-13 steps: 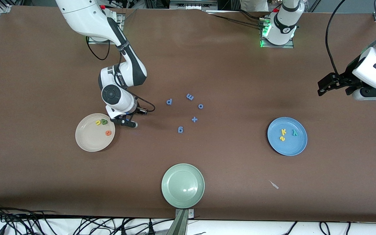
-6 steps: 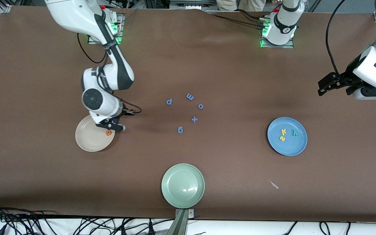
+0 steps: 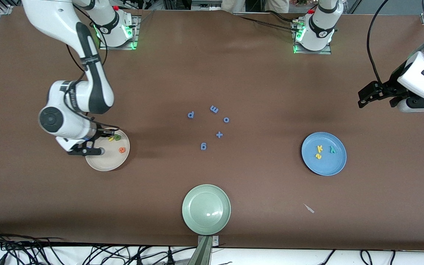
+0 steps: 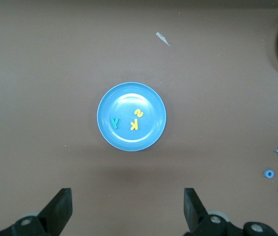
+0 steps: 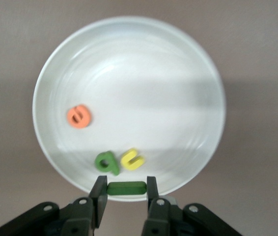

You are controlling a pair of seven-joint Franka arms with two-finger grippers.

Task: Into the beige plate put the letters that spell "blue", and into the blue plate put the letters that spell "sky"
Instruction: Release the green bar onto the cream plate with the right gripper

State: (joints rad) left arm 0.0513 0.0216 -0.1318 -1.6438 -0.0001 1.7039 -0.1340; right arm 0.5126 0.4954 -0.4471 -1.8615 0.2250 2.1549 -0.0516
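Observation:
The beige plate (image 3: pixel 107 162) holds the orange e (image 3: pixel 122 149), olive-green b (image 3: pixel 117 137) and yellow u (image 3: pixel 111 138). My right gripper (image 3: pixel 93 151) hangs over this plate's rim, shut on the thin green bar l (image 5: pixel 125 188). In the right wrist view the plate (image 5: pixel 139 73) shows the e (image 5: pixel 79 116), b (image 5: pixel 106 162) and u (image 5: pixel 132 160). The blue plate (image 3: pixel 329 165) carries the yellow k (image 3: pixel 320 148), yellow s (image 3: pixel 318 156) and teal y (image 3: pixel 332 149). My left gripper (image 3: pixel 366 96) waits open, high over the table at the left arm's end.
Blue letters p (image 3: pixel 191 115), m (image 3: pixel 214 109), o (image 3: pixel 226 119), g (image 3: pixel 203 146) and a plus sign (image 3: pixel 219 134) lie mid-table. A pale green plate (image 3: pixel 206 209) sits near the front edge. A small pale scrap (image 3: pixel 309 208) lies nearer the camera than the blue plate.
The right arm has swung toward its own end of the table, carrying the green bar across the beige plate to its rim. The left arm has not moved.

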